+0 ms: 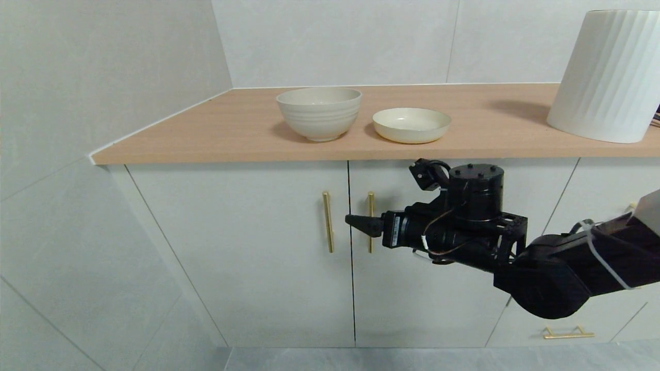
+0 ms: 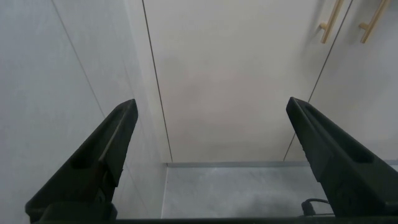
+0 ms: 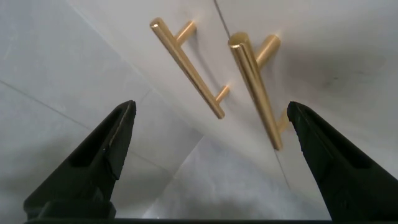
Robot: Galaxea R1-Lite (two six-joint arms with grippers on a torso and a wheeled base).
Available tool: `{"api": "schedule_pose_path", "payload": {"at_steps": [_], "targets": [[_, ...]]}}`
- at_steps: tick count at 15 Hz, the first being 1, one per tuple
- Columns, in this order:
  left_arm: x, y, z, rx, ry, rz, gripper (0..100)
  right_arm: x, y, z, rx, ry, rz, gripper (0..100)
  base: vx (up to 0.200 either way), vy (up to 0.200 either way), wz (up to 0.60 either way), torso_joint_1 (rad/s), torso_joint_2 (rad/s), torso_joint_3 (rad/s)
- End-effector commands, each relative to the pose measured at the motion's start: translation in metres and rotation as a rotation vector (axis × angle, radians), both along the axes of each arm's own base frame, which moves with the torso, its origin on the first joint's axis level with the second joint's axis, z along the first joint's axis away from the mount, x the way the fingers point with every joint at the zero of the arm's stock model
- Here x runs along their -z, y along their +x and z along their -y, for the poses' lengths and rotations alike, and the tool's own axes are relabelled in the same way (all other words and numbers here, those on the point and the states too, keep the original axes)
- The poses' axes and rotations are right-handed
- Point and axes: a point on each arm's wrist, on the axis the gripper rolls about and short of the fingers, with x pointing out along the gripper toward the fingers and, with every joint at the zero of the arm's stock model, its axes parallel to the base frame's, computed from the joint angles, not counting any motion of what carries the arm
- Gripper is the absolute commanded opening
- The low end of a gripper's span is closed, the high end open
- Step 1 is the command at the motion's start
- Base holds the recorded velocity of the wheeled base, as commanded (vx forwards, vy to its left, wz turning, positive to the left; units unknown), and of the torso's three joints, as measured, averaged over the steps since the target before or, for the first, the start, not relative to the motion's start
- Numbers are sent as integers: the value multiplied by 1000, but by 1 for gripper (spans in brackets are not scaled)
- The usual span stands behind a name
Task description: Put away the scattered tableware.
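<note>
The right gripper (image 1: 358, 222), fingers spread wide, hangs level with the right door's brass handle (image 1: 370, 203) — it should straddle the bar squarely before closing — while the bowl (image 1: 319, 113) and shallow dish (image 1: 411, 124) sit on the counter (image 1: 232, 134) above.

Head cam: just above worktop (image 1: 495, 134) height, faces fwd & slightly down, mid range, takes in the worktop's front edge w/ cabinet doors (image 1: 247, 247) below. Right wrist cam: sits behind right claw (image 1: 361, 224), looks along its fingers, v. close to the two gold handles (image 3: 252, 81). Left wrist cam: behind left claw (image 2: 212, 102), low, aimed at door bottom & floor (image 2: 236, 186), farther off. All 3 views share the handles at the door seam.
</note>
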Motion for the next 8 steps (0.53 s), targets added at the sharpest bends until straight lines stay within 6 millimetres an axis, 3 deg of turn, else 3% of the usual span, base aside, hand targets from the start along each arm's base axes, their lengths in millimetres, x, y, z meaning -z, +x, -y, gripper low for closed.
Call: {"api": "schedule_pose_path", "payload": {"at_steps": [1,8], "targets": [[0,0,0,-1,0,-2,100,19,6,-11,-7,15,-16,100,0,0,0,0,0,0],[0,0,0,-1,0,-2,100,16,5,-16,-9,63,-32,100,0,0,0,0,0,0]]}}
